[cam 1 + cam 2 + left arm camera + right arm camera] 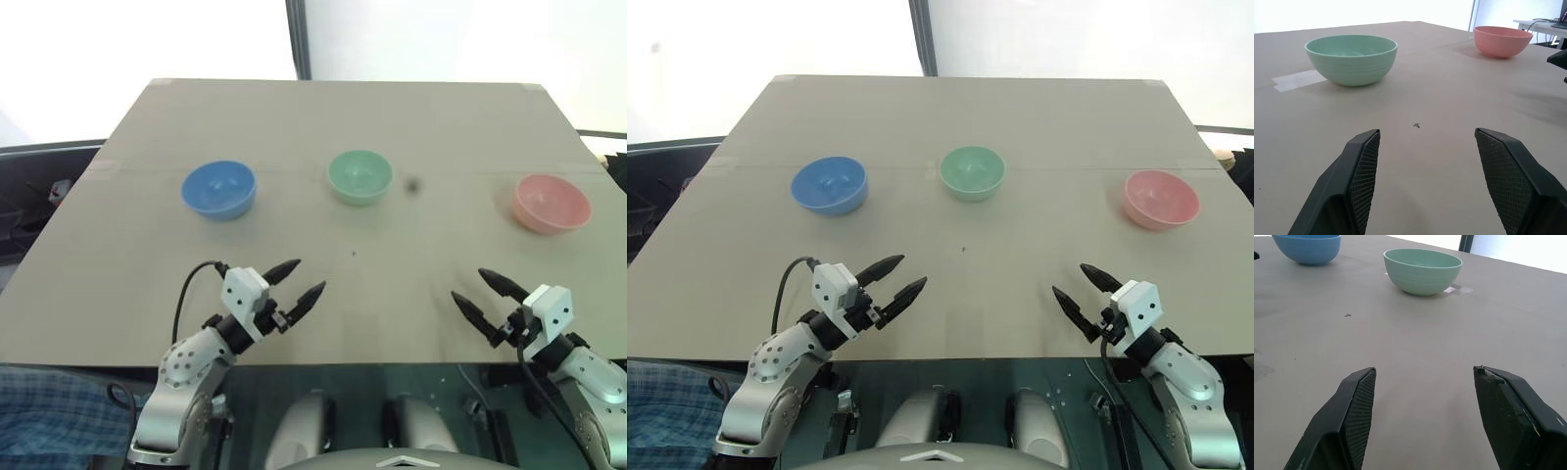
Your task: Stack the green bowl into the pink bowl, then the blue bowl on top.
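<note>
Mint-green plastic bowl point(360, 176) sits between your blue plastic bowl point(218, 189) and salmon-pink plastic bowl point(551, 203), all apart, so your left gripper point(301, 281) and right gripper point(479, 294) hover wide, empty, ready.

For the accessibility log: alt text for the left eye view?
Three bowls sit apart in a row across a tan table: blue bowl, green bowl, pink bowl. Nearer, left gripper and right gripper hover open and empty.
</note>
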`<state>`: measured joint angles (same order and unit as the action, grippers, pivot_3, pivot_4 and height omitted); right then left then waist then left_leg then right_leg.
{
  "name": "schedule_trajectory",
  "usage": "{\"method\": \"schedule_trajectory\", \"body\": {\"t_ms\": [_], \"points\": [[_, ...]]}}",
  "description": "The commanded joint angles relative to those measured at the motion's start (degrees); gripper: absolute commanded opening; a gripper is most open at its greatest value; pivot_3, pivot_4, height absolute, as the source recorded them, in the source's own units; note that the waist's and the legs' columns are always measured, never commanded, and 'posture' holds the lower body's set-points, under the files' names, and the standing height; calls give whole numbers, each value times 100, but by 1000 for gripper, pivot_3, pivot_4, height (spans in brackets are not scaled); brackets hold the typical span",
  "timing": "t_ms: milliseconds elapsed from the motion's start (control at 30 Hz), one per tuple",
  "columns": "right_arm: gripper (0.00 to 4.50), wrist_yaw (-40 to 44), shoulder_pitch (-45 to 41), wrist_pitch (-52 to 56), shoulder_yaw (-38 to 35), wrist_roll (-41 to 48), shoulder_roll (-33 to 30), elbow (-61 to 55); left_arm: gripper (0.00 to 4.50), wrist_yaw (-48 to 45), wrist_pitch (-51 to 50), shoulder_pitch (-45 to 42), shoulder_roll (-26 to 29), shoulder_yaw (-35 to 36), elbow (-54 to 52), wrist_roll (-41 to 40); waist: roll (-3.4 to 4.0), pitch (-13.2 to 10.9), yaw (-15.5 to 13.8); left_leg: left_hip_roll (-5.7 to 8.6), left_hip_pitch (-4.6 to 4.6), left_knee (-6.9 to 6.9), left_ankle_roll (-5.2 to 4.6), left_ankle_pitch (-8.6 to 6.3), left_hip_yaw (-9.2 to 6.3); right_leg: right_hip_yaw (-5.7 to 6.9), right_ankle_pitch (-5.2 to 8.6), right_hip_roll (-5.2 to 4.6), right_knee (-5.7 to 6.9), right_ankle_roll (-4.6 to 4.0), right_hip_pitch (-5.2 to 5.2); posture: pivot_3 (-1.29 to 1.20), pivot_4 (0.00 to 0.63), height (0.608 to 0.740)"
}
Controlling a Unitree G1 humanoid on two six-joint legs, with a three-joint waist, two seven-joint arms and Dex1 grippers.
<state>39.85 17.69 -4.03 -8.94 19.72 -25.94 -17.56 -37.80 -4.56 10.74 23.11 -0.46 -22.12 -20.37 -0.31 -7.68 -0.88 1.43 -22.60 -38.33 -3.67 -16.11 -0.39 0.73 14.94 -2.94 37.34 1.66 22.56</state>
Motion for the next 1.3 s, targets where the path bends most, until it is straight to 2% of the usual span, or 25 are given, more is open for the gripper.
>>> {"method": "schedule_trajectory", "body": {"t_ms": [33,867,1000,1167,1300], "points": [[3329,35,-30,-193,-162,111,-2,-45,3290,-43,67,-23,44,46,-324,-81,0,0,0,0,0,0,0,0,0,0,0,0,0,0,0,0,150,740],[3329,-187,-192,2,-240,-81,-78,108,3290,-255,-68,-47,53,57,-385,-502,2,1,1,0,2,-1,0,0,0,0,0,1,0,0,-5,0,150,740],[3329,-534,-570,463,-303,-396,-326,303,3290,-452,-126,-146,21,40,-367,-809,2,1,1,0,4,-4,1,0,1,0,0,0,1,0,-5,0,150,740],[3329,-1292,-1252,1221,-306,-1283,-767,918,3290,-787,-214,-316,-3,22,-430,-1327,8,5,-2,1,6,-4,7,4,2,0,0,4,3,-1,-10,0,150,740],[3329,-1582,-2062,1062,-439,-1683,-1155,1576,3290,-933,-295,-429,-34,-15,-505,-1606,10,4,5,3,4,-4,22,14,6,-1,0,6,2,-1,-10,0,150,740]]}}
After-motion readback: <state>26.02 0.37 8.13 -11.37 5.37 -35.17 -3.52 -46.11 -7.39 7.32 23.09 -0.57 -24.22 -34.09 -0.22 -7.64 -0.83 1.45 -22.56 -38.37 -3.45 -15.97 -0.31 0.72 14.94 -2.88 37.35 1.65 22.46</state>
